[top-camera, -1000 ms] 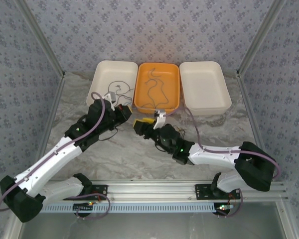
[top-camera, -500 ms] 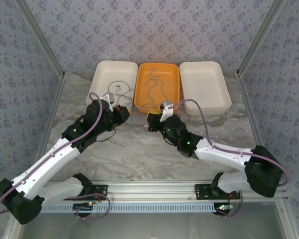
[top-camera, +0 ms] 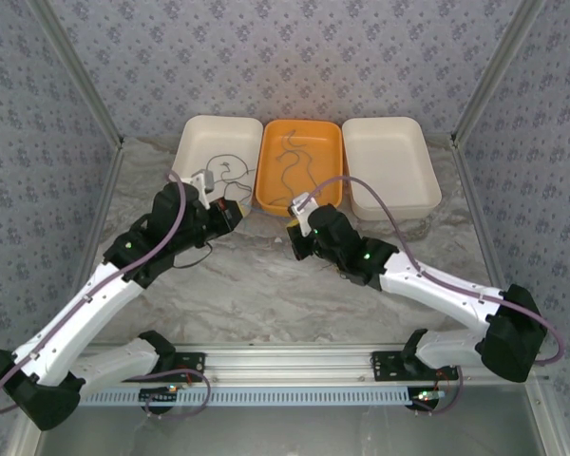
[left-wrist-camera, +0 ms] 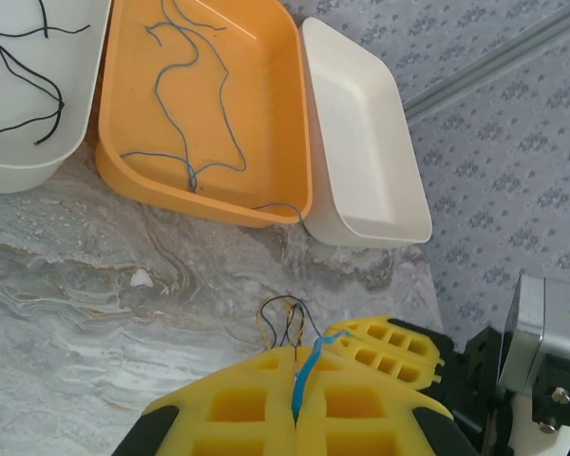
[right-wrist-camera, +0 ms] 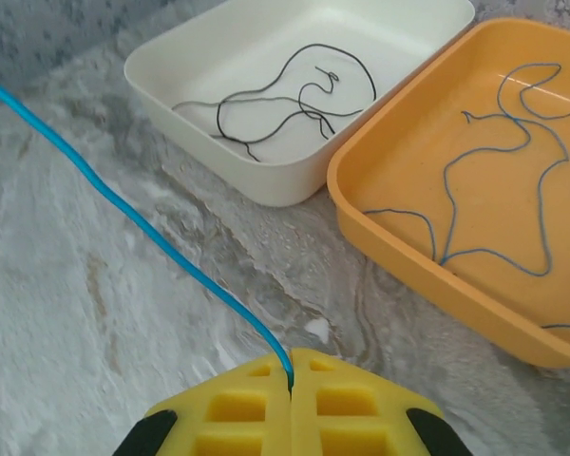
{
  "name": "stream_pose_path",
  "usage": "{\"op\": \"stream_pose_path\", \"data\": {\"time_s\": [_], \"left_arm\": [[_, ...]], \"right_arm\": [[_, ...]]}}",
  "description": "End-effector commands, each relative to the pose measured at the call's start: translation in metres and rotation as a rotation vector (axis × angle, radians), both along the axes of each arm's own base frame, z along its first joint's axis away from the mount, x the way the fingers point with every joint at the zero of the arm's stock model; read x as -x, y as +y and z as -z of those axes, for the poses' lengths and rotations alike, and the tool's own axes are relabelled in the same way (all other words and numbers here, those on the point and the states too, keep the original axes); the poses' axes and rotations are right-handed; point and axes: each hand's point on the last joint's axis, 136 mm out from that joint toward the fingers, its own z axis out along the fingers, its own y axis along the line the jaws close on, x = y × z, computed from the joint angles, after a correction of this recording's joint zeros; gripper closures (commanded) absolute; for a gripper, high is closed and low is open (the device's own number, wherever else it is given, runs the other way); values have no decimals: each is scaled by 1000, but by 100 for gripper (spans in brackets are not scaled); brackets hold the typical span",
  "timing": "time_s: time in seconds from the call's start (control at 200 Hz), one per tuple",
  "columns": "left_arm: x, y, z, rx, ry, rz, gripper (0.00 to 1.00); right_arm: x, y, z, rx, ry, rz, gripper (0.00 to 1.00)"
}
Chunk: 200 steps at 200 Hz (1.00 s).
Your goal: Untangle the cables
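both your grippers are clamped on a blue cable [right-wrist-camera: 171,256]. the left gripper [left-wrist-camera: 299,366] nips it in the seam between its yellow pads, and thin dark and tan loops [left-wrist-camera: 285,318] stick out just ahead of them. the right gripper [right-wrist-camera: 291,366] pinches it too, and from there the strand runs up and left (nearly straight) above the marble table [right-wrist-camera: 95,313]. a dark cable [right-wrist-camera: 309,109] lies in the left white tray [right-wrist-camera: 266,185], a blue-grey cable [left-wrist-camera: 188,169] in the orange tray [right-wrist-camera: 427,275].
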Motion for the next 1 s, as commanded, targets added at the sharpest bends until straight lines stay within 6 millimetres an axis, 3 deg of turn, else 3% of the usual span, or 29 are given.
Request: {"op": "stream_pose_path", "data": {"time_s": [0.0,0.19,0.37,0.535,0.705,0.834,0.994], "left_arm": [[8,5,-6,-88,-27,58,100],[23,5,26,-159,55,130,100],[36,6,59,-193,130,148,100],[35,-4,65,-158,137,160,100],[29,-4,84,-212,187,134,100],[27,24,113,-329,243,12,100],[36,56,136,-372,275,-124,100]], "right_arm": [[3,-31,25,354,-23,-41,100],[-24,-70,7,677,-223,53,100],[-53,-87,8,998,-362,64,100],[-46,-61,11,948,-370,-51,100],[-24,-39,48,892,-244,-203,100],[-18,-21,80,877,-195,-234,100],[-34,-4,120,919,-161,-175,100]]}}
